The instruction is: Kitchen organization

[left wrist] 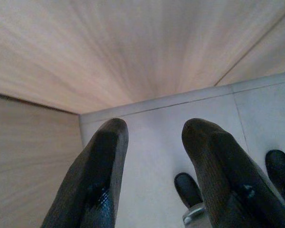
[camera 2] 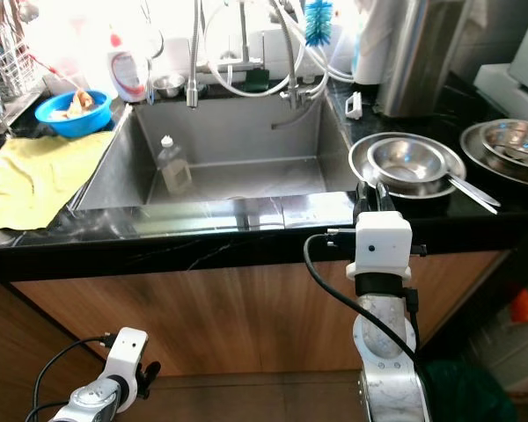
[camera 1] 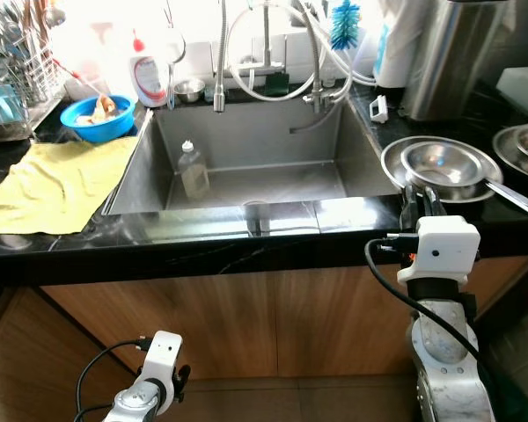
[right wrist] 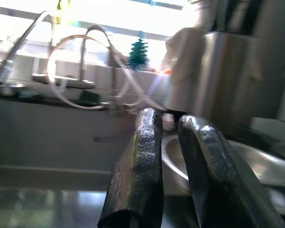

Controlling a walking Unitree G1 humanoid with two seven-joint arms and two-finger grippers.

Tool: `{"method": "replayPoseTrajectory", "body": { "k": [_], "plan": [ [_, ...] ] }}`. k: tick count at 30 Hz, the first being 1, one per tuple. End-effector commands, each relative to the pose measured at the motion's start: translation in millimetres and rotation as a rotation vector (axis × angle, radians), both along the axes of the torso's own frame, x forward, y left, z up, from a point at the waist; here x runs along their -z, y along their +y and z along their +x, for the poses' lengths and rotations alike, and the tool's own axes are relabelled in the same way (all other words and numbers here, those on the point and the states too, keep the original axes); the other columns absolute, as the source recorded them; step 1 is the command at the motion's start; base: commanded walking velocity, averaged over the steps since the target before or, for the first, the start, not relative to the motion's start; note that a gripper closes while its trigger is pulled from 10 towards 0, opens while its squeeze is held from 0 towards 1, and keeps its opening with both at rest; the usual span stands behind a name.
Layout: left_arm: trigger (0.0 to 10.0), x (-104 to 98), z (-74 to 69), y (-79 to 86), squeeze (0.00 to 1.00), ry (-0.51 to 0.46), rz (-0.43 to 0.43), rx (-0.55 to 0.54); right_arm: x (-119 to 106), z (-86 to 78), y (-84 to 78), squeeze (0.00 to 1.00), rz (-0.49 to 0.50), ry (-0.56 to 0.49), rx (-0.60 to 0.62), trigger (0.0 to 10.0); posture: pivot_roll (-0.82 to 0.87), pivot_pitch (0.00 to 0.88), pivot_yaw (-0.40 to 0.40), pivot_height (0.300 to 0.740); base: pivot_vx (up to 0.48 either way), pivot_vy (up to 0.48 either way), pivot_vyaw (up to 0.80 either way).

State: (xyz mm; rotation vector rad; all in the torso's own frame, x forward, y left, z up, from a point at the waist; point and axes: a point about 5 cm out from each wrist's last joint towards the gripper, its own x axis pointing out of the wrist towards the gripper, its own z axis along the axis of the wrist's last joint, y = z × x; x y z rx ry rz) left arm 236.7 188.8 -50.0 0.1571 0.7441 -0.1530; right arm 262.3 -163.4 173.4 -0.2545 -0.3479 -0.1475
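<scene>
Left eye view: the right end effector (camera 1: 420,204) hovers above the worktop (camera 1: 202,237) edge, just right of the sink (camera 1: 246,167), in front of the steel bowl (camera 1: 451,169).

Left wrist view: the left end effector (left wrist: 153,142) is open and empty.

Right wrist view: its fingers (right wrist: 142,166) are nearly closed, empty

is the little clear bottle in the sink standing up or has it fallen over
Standing upright. The clear bottle stands on the floor of the sink near its left wall, white cap on top.
</scene>
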Motion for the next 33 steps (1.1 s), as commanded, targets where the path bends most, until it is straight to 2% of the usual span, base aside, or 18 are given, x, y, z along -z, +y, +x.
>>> {"method": "replayPoseTrajectory", "body": {
  "k": [1, 12, 33],
  "plan": [
    [10.0, 0, -1.3, 3.8, 0.0, 0.003, 0.021, 0.005, -4, 1.4, 5.0, 0.0, 0.003, -0.018, -0.027, 10.0, -0.17, 0.0, 0.093, 0.74, 0.266, 0.0, 0.0],
    [10.0, 1, -2.4, 2.9, 0.0, 0.005, 0.021, 0.003, -3, 1.4, 12.1, 0.0, -0.001, -0.011, -0.054, 10.0, -0.17, 0.0, 0.09, 0.74, 0.256, 0.0, 0.0],
    [10.0, 3, -4.8, 3.1, 0.0, 0.013, 0.016, 0.003, -1, 1.0, 15.6, 0.0, 0.005, -0.002, -0.067, 10.0, -0.16, 0.0, 0.088, 0.74, 0.0, 0.0, 0.0]
  ]
}}
